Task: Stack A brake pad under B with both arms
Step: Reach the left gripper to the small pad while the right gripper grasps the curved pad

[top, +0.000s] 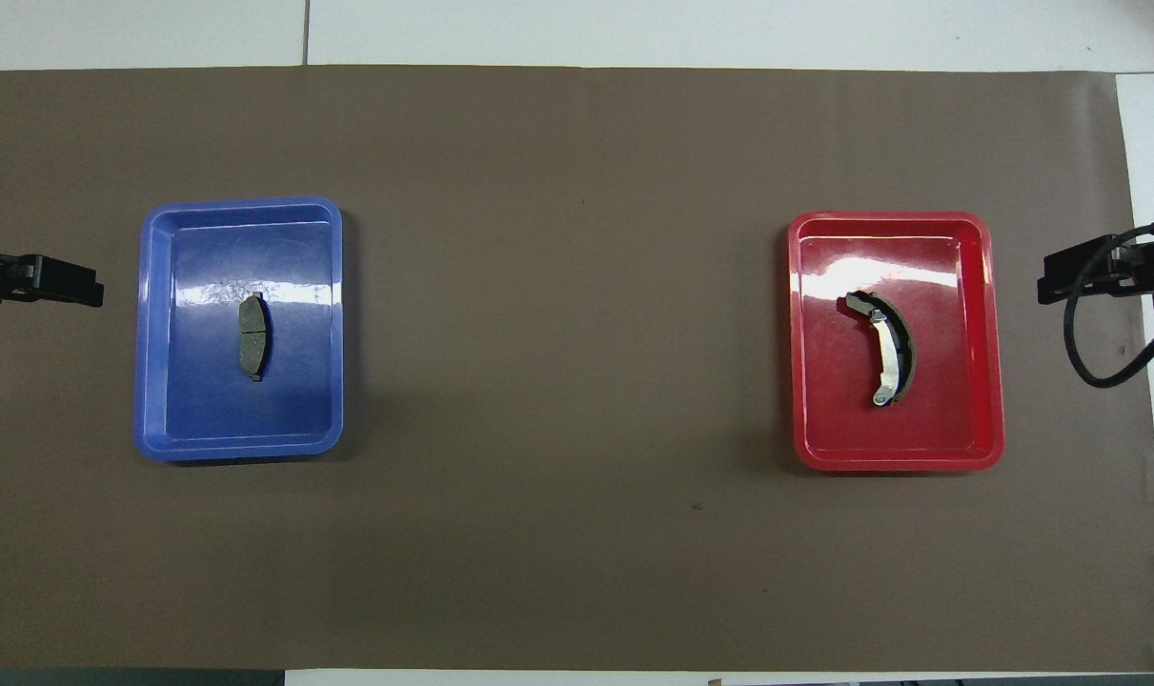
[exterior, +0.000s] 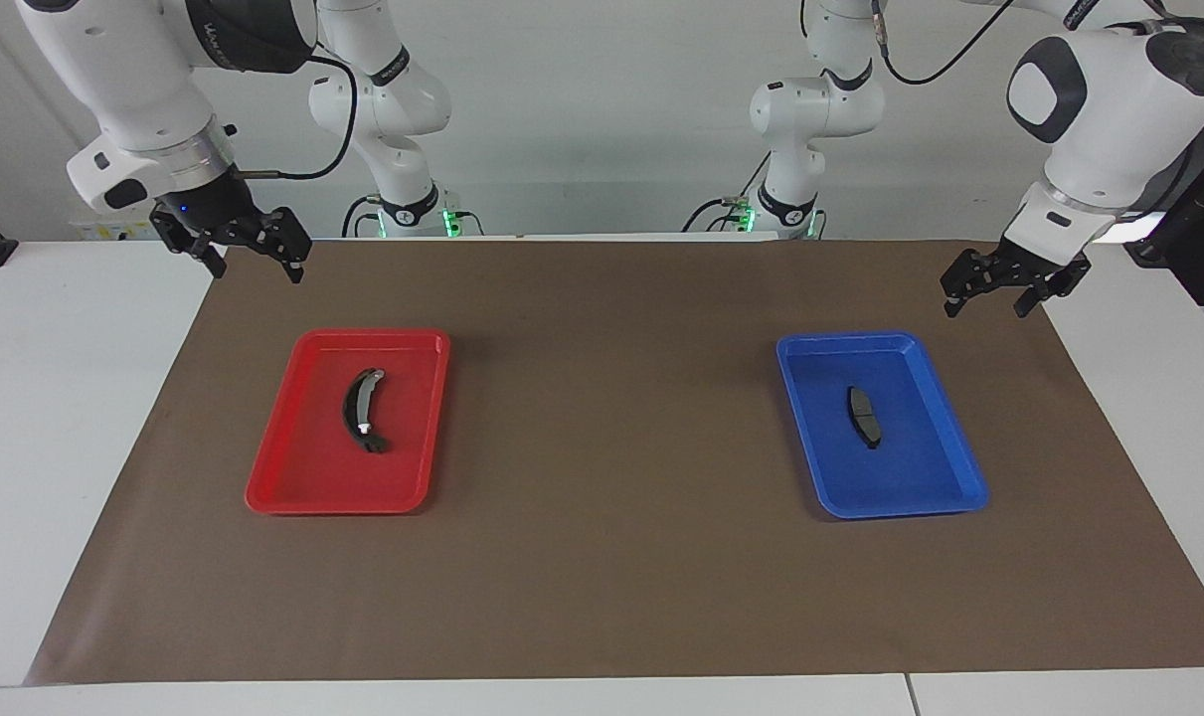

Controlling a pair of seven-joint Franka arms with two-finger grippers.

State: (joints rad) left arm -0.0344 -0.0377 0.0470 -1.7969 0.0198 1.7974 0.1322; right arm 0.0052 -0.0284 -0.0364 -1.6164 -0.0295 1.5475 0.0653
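The A brake pad (exterior: 863, 416) (top: 253, 337), short, flat and dark grey with a thin groove across it, lies in the middle of the blue tray (exterior: 945, 467) (top: 176, 419) toward the left arm's end of the table. B (exterior: 362, 409) (top: 887, 348), a long curved black crescent with a silvery inner face, lies in the red tray (exterior: 283, 487) (top: 977, 438) toward the right arm's end. My left gripper (exterior: 986, 306) (top: 81, 286) hangs open and empty over the mat's edge beside the blue tray. My right gripper (exterior: 258, 270) (top: 1048, 286) hangs open and empty over the mat beside the red tray.
A brown mat (exterior: 602, 447) (top: 577, 286) covers most of the white table (exterior: 55, 418). The two trays stand well apart on it, with bare mat between them. A black cable (top: 1101, 376) loops down from the right gripper.
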